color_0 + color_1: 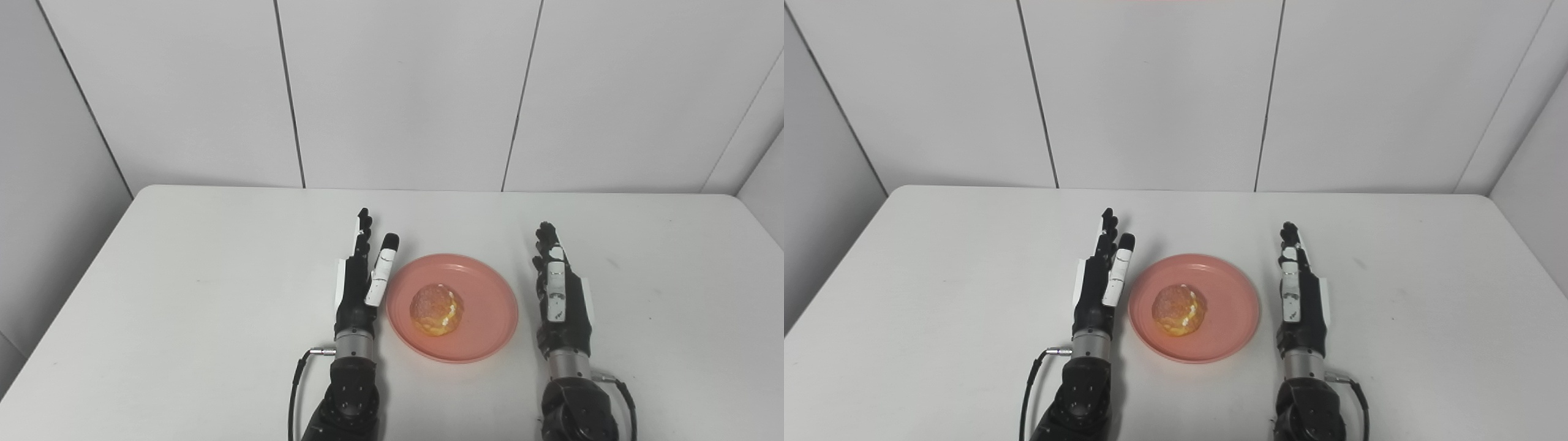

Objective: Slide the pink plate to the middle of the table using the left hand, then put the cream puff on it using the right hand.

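The pink plate (484, 294) lies near the middle of the white table, a bit toward the front. A golden cream puff (436, 309) sits on it, left of the plate's centre. My left hand (362, 285) stands edge-up just beside the plate's left rim, fingers straight and apart, holding nothing. My right hand (560, 294) stands the same way a short gap to the right of the plate, open and holding nothing.
The white table (184, 294) ends at a white panelled wall (404, 92) at the back. Both forearms enter from the bottom edge, with a cable looping at the left wrist (300, 373).
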Controlling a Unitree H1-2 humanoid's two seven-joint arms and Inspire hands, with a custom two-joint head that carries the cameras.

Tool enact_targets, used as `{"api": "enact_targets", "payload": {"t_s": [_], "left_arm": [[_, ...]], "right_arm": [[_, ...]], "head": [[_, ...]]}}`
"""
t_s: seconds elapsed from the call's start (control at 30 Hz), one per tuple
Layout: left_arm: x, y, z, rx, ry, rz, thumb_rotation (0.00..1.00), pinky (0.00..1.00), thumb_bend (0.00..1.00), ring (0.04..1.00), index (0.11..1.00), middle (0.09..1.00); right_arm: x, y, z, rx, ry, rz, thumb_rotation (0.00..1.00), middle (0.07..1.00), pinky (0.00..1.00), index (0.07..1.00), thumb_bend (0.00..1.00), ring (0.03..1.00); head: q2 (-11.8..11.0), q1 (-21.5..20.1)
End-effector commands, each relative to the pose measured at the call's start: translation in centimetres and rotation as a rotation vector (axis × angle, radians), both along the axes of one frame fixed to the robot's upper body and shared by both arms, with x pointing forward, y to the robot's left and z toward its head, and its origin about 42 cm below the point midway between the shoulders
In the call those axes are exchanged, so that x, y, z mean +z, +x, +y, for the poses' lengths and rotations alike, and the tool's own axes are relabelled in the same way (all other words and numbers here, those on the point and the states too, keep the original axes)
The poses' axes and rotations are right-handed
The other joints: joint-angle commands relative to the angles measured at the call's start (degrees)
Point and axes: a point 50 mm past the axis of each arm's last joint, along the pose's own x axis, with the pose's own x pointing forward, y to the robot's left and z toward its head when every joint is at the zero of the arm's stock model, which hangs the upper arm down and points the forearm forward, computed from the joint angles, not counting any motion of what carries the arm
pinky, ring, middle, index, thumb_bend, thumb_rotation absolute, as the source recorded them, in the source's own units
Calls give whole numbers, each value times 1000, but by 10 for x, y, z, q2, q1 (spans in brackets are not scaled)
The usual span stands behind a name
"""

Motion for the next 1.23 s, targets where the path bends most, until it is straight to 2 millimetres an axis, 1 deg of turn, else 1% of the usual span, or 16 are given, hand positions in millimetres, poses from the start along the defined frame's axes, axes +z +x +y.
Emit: {"api": "enact_targets", "payload": {"t_s": [0.0, 0.17, 0.3, 0.43, 0.67, 0.93, 1.03, 1.2], "left_arm": [[-15, -5, 8, 10, 14, 44, 985, 996, 768, 1000, 974, 1000], [-14, -6, 8, 19, 5, 53, 999, 988, 763, 1000, 974, 999], [-14, -7, 8, 29, -14, 79, 1000, 997, 770, 1000, 976, 1000], [-15, -7, 9, 37, -24, 89, 1000, 1000, 746, 1000, 975, 1000], [-15, -9, 6, 36, -30, 81, 1000, 1000, 738, 1000, 980, 1000], [-16, -11, 5, 39, -35, 93, 1000, 1000, 736, 1000, 978, 1000], [-16, -11, 6, 40, -34, 96, 1000, 1000, 743, 1000, 978, 1000], [-16, -11, 7, 39, -32, 96, 1000, 1000, 729, 1000, 976, 1000]], "right_arm": [[10, -1, -2, -14, -21, -69, 1000, 979, 1000, 929, 870, 1000], [10, -2, -4, 2, -35, -71, 1000, 974, 1000, 927, 844, 1000], [8, -2, -5, 13, -38, -69, 1000, 966, 1000, 919, 844, 1000], [6, -1, -5, 20, -38, -64, 1000, 955, 1000, 908, 833, 997], [5, 0, -6, 31, -34, -47, 998, 959, 1000, 904, 856, 1000], [4, -2, -6, 28, -36, -34, 992, 962, 1000, 904, 843, 1000], [3, -1, -6, 28, -32, -30, 984, 963, 1000, 901, 856, 1000], [2, -1, -6, 32, -26, -33, 976, 965, 1000, 905, 866, 1000]], "head": [[0, 0], [1, 2], [2, 1], [2, 1], [2, 2], [4, 1], [4, 0], [4, -1]]}}
